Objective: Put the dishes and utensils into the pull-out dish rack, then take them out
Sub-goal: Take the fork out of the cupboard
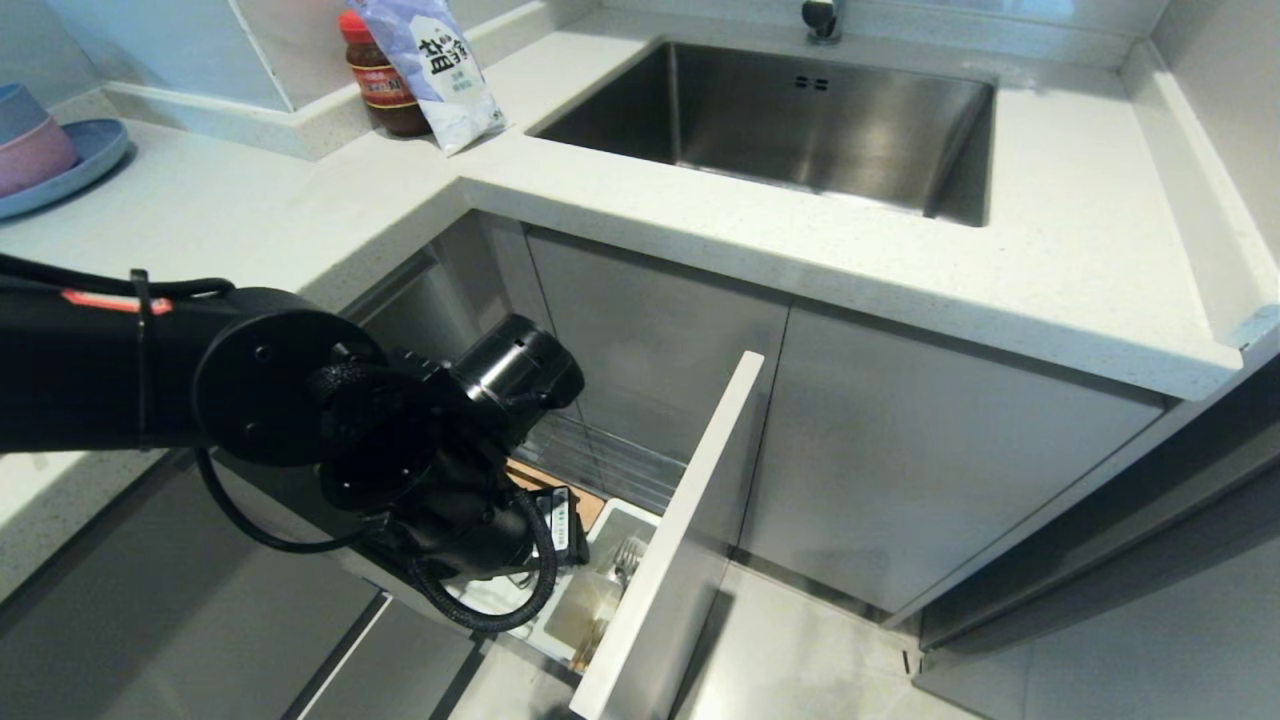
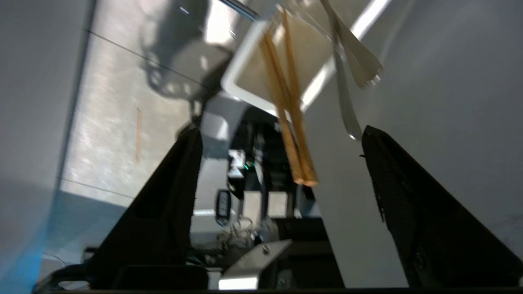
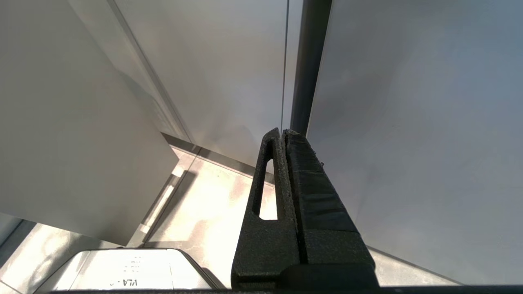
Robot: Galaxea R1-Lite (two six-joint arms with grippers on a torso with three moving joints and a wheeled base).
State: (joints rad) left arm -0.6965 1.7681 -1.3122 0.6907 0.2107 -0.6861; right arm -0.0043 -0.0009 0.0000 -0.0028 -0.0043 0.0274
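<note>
Here the left end effector (image 2: pixel 282 134) stands wide open, empty, with the chopsticks (image 2: pixel 291 110) between its fingers and the fork (image 2: pixel 347 77) beside, both upright in the cutlery holder (image 2: pixel 241 87) of the pull-out dish rack (image 1: pixel 665 560). Probably utensil loading or unloading; next comes either a withdrawal or a grip.

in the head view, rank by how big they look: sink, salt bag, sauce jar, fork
1. sink
2. salt bag
3. sauce jar, partly hidden by the bag
4. fork, mostly hidden in the cutlery holder, so its rank is less sure
</note>
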